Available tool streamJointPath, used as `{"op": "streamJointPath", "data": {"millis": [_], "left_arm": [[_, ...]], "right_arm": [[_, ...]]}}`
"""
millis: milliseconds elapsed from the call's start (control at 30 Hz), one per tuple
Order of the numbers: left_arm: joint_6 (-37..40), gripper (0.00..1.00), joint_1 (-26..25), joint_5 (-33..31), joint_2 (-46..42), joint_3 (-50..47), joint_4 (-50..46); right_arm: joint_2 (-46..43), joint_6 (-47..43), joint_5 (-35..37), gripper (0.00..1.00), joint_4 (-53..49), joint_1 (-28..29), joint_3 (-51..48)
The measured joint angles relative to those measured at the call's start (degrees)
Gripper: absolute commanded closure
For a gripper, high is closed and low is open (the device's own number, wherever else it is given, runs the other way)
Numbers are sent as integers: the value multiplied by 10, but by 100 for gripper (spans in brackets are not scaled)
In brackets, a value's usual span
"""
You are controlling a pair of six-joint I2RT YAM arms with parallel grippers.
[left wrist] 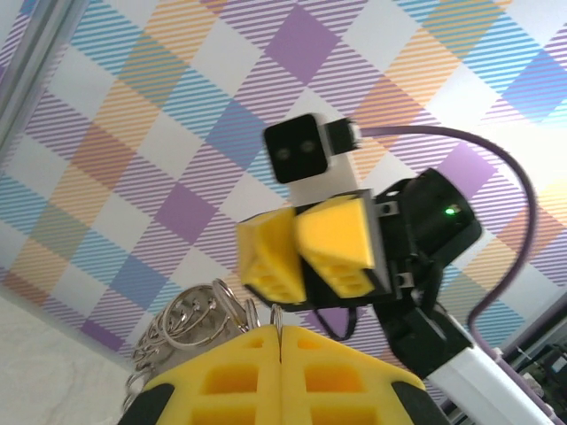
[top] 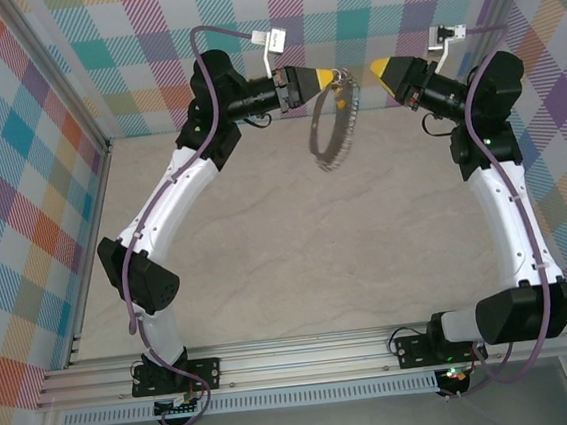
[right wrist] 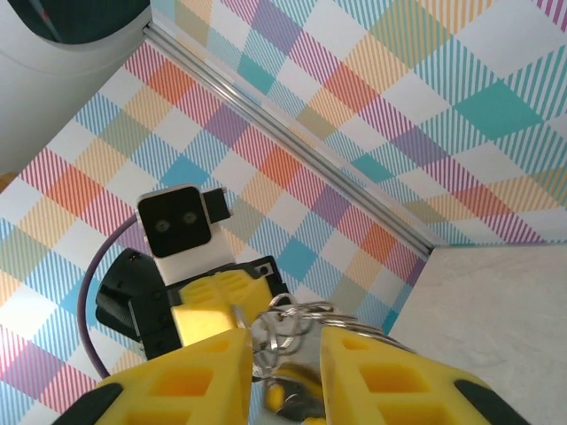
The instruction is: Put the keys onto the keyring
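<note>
1. The left gripper (top: 331, 75) is clamped shut on the top edge of the keyring (top: 330, 128), close to the back wall (top: 344, 6).
2. The keyring is hung from those fingers, drooping above the table (top: 298, 261).
3. The right gripper (top: 378, 67) is held just beside the ring, apart from it, jaws partly spread.

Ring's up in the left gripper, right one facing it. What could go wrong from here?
1. The keyring hangs floppy from the shut left gripper by one edge; it may swing or slip.
2. The right gripper holds nothing yet; if loosely held by the left, the ring could drop.
</note>
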Motion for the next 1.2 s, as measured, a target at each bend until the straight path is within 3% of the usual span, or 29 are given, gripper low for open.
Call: {"op": "streamJointPath", "data": {"millis": [367,1200], "left_arm": [[-40,100,0,18,13,15,54],[-72,100,-3,39,17,24,87]], "right_arm": [[4,25,-12,79,50,56,3],[41,24,-30,78,56,82,57]]}}
